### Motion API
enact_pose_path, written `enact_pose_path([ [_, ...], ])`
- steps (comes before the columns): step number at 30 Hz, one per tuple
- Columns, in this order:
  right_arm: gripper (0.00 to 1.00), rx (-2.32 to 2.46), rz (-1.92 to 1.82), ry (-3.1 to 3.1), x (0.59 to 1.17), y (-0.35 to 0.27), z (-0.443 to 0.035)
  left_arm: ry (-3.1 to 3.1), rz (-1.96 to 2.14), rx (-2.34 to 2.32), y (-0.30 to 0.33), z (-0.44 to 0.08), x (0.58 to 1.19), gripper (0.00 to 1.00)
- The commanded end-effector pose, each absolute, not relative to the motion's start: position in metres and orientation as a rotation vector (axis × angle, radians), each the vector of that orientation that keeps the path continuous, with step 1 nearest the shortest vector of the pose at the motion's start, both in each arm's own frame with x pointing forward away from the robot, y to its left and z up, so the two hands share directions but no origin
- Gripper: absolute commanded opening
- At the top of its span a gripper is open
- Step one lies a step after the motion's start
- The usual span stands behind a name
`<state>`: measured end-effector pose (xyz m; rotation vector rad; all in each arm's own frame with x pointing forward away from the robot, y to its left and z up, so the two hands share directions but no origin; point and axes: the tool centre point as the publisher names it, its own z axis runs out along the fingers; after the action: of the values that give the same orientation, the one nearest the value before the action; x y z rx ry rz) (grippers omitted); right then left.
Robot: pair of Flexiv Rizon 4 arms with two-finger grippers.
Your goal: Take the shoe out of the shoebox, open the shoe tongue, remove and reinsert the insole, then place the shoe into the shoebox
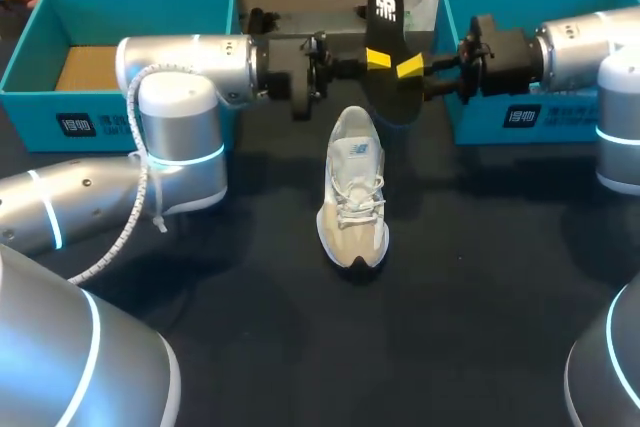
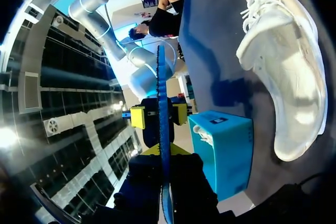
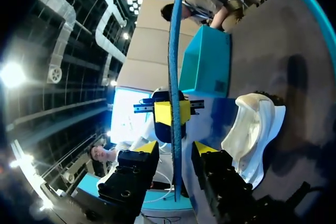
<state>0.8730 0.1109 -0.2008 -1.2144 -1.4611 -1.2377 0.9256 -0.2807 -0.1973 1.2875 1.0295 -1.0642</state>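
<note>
The insole (image 1: 384, 9) stands on edge at upper centre of the frame, above the desk (image 1: 300, 347). It is pinched by the left hand (image 1: 378, 58), while the right hand (image 1: 410, 68) has its fingers spread either side of it without touching. The white shoe (image 1: 353, 192) sits on its sole at centre frame, toe toward the lower edge, with the left box (image 1: 40, 77) at upper left and the right box (image 1: 560, 117) at upper right.

The white lace-up shoe (image 1: 352, 192) is soft mesh cloth, the flat black insole (image 1: 384, 27) smooth, the dark table (image 1: 470, 327) matt.
</note>
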Motion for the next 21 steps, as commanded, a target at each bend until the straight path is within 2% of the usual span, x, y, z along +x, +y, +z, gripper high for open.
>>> enact_pose_path([
  [1, 0.37, -1.206, -1.232, -1.461, 0.8773, 0.1136, -0.2033, 1.014, -1.065, 1.287, -0.2895, -0.1964, 0.9282, 0.00],
  [15, 0.22, -1.199, -1.239, -1.465, 0.8789, 0.1136, -0.2027, 1.017, -1.081, 1.273, -0.2914, -0.1966, 0.9223, 0.00],
  [17, 0.14, -1.199, -1.242, -1.465, 0.8788, 0.1139, -0.2028, 1.017, -1.081, 1.270, -0.2916, -0.1967, 0.9220, 0.00],
  [20, 0.07, -1.199, -1.243, -1.464, 0.8781, 0.1146, -0.2030, 1.018, -1.082, 1.265, -0.2922, -0.1965, 0.9217, 0.00],
  [21, 0.00, -1.199, -1.244, -1.463, 0.8779, 0.1148, -0.2032, 1.018, -1.082, 1.263, -0.2928, -0.1962, 0.9217, 0.00],
])
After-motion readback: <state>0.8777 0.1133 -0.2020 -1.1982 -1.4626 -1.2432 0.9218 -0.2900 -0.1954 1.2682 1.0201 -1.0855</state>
